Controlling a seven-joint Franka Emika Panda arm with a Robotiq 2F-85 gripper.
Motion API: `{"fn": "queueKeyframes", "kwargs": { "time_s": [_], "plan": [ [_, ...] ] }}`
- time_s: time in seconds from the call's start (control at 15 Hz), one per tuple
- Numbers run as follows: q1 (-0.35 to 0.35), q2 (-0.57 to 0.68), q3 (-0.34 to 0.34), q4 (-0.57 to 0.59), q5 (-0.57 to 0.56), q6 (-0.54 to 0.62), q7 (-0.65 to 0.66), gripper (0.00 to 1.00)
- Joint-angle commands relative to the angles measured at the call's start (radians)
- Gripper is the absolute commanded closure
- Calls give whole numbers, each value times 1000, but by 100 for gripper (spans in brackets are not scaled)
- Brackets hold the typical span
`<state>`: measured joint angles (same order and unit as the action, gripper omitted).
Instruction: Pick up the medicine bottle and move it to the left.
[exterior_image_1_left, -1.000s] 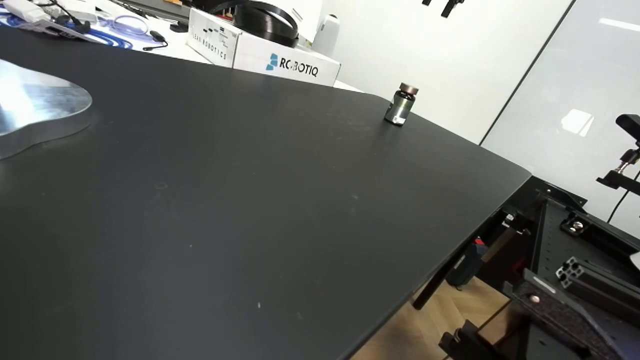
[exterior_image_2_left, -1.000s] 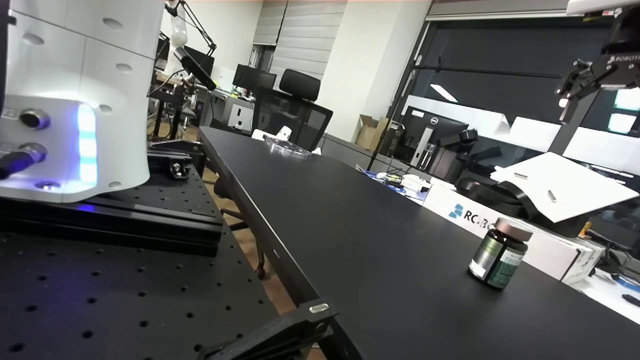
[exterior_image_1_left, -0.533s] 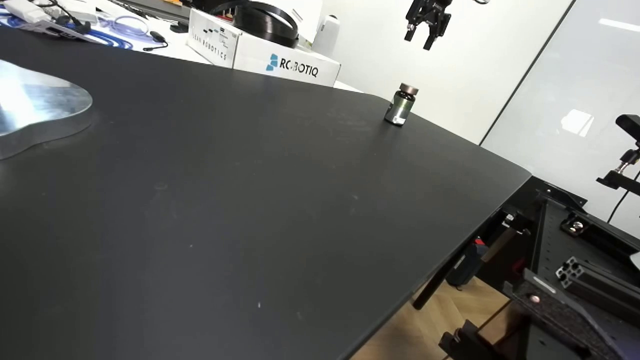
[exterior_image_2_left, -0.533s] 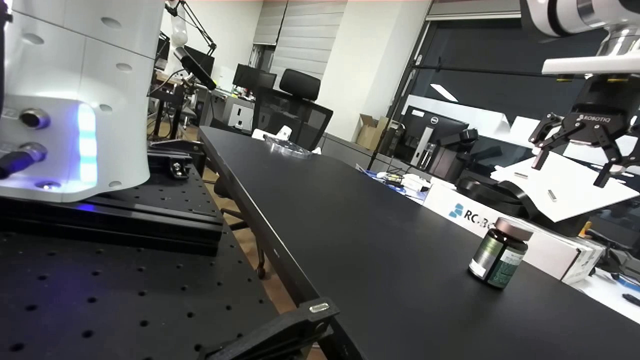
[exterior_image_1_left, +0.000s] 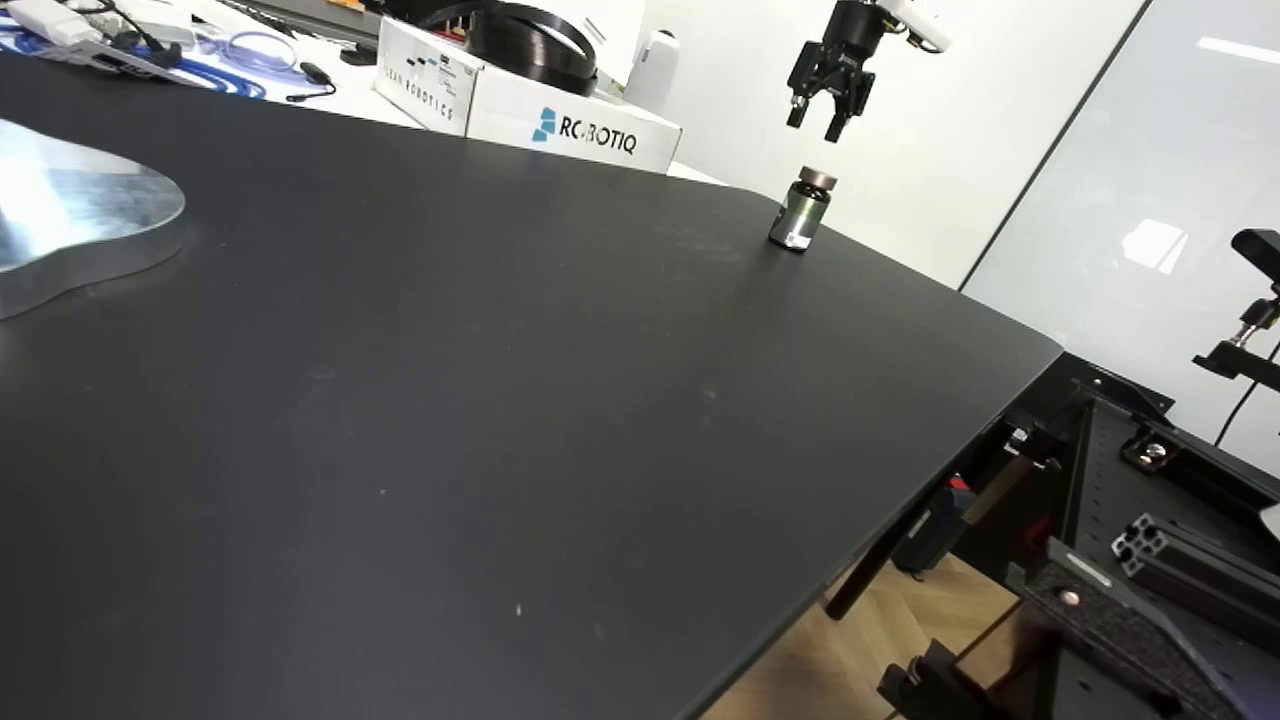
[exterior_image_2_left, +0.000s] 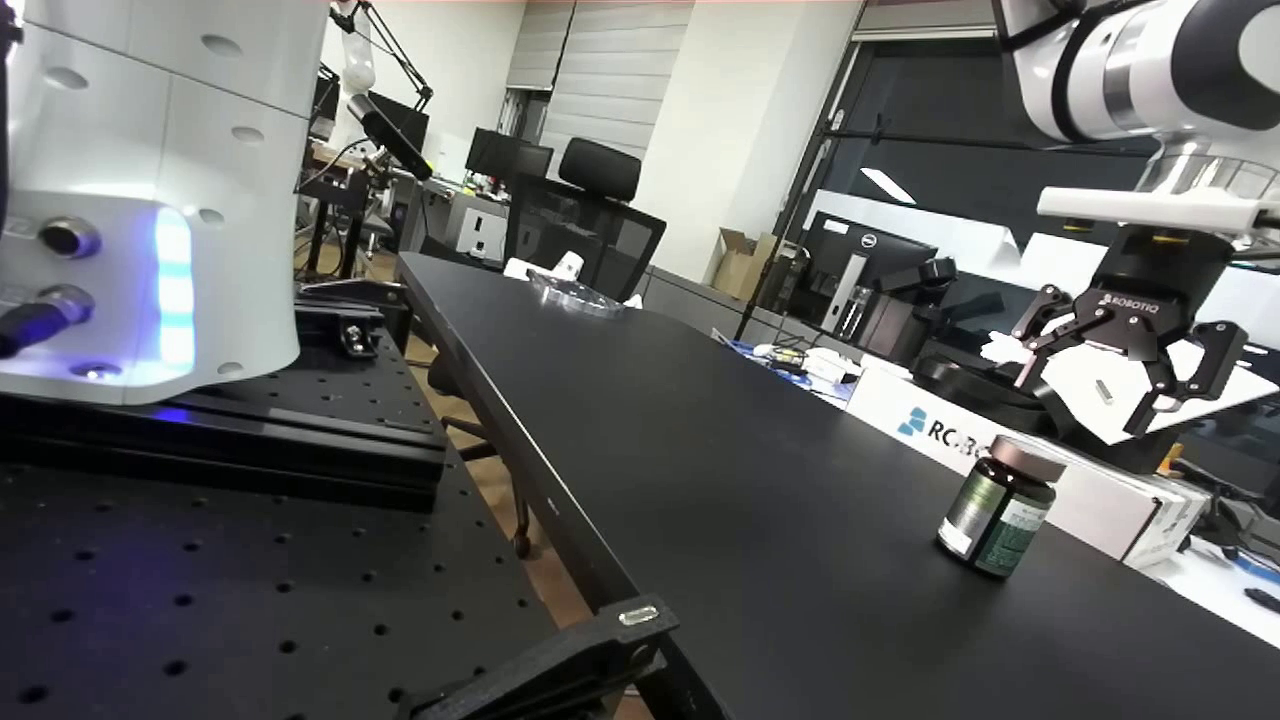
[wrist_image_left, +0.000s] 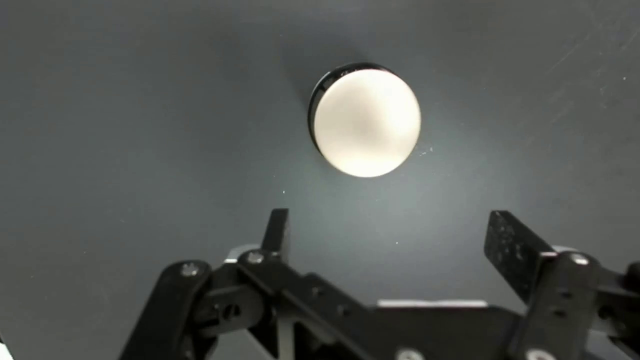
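Note:
The medicine bottle stands upright on the black table (exterior_image_1_left: 500, 400). It has a dark body with a green and silver label and a brown cap. It shows in both exterior views (exterior_image_1_left: 800, 210) (exterior_image_2_left: 998, 515). In the wrist view its round cap (wrist_image_left: 367, 122) looks bright and pale, ahead of the fingertips and between their lines. My gripper is open and empty, above the bottle and apart from it, in both exterior views (exterior_image_1_left: 815, 124) (exterior_image_2_left: 1081, 405). In the wrist view the two black fingers (wrist_image_left: 390, 212) are wide apart with only table between them.
A white box with blue lettering (exterior_image_1_left: 575, 130) stands behind the table, with black items on top. A shiny clear curved piece (exterior_image_1_left: 110, 205) lies at the table's far end from the bottle. The bottle stands near the table's edge. A white robot base (exterior_image_2_left: 150, 150) stands beside the table.
My gripper has come into view from above and moved down toward the bottle, shifting left in both exterior views. Its fingers stay open. The bottle has not moved.

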<state>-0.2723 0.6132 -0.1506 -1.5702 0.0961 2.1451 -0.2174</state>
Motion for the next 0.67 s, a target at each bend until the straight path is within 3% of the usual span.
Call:
{"fn": "queueKeyframes", "kwargs": {
  "time_s": [0.0, 0.6],
  "plan": [
    [-22, -6, 5, -36, -12, 26, 4, 0],
    [-50, -10, 0, -79, -18, 45, -4, 0]
  ]
}}
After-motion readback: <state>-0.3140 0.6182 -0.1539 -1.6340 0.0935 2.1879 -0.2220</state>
